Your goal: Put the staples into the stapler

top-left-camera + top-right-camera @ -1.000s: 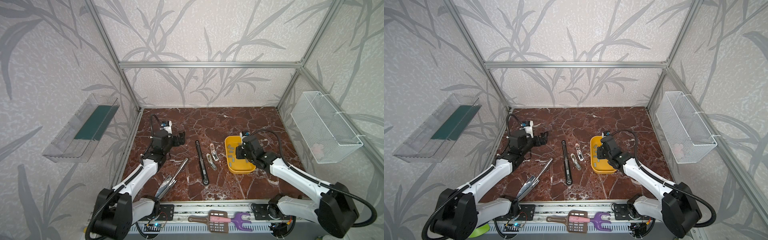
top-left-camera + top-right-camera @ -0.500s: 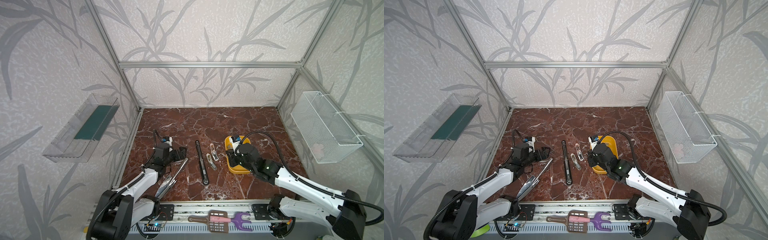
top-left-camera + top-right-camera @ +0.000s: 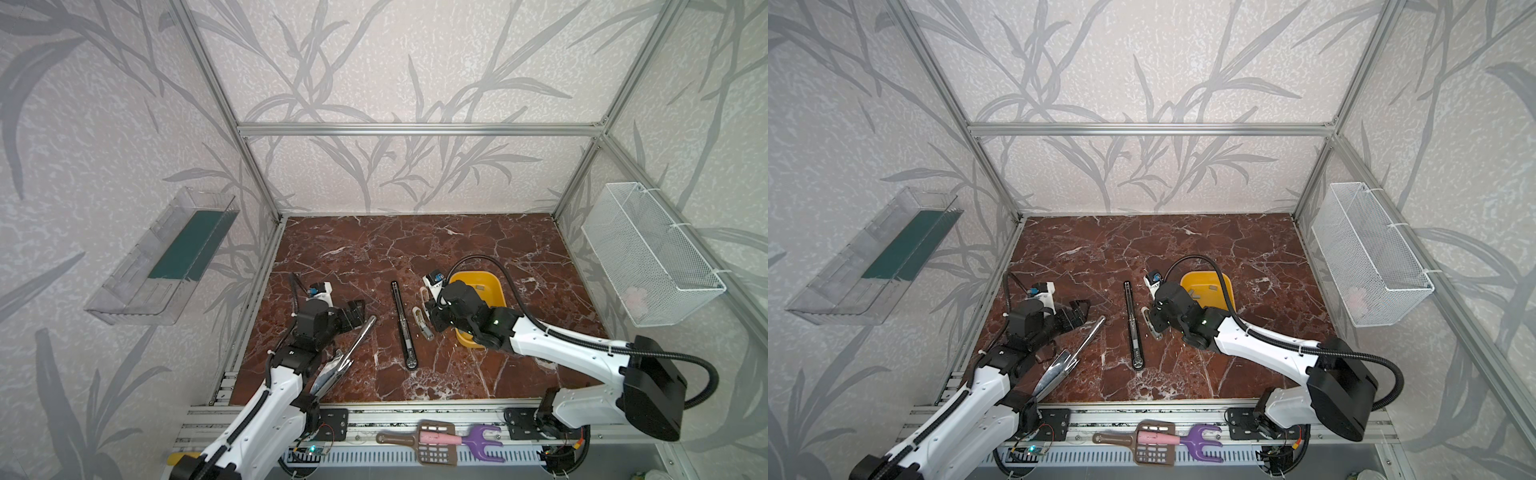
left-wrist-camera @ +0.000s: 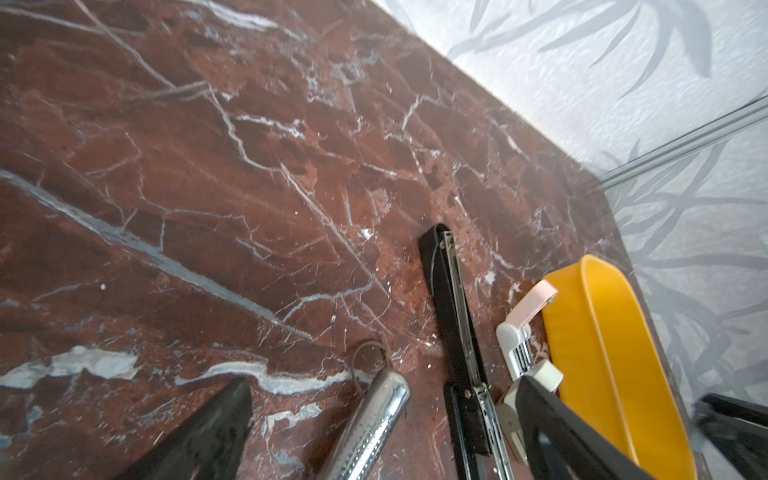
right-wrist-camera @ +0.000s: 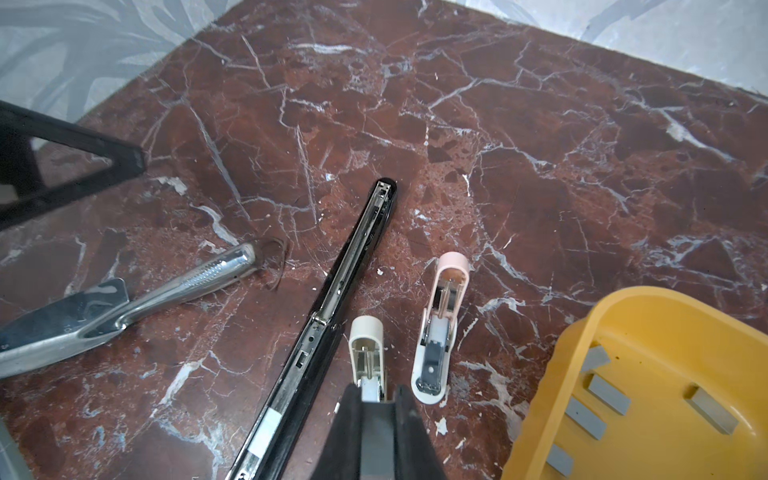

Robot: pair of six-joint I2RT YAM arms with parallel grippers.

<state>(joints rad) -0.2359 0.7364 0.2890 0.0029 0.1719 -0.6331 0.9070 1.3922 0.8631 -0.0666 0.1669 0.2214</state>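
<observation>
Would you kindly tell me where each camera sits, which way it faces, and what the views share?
Both top views: high at the front, looking down on the marble table; both arms, left end effector, right end effector.
Left wrist: on the left arm, facing the black stapler; its open fingers.
Right wrist: on the right arm, facing the beige stapler; its shut fingers pinch a grey strip.
Shared: all show the yellow tray.

Top pair: high at 6 o'clock, facing 12, whole marble table. Left wrist: low, close, roughly toward 2. Right wrist: close, roughly toward 11. Both share black stapler and yellow tray.
</observation>
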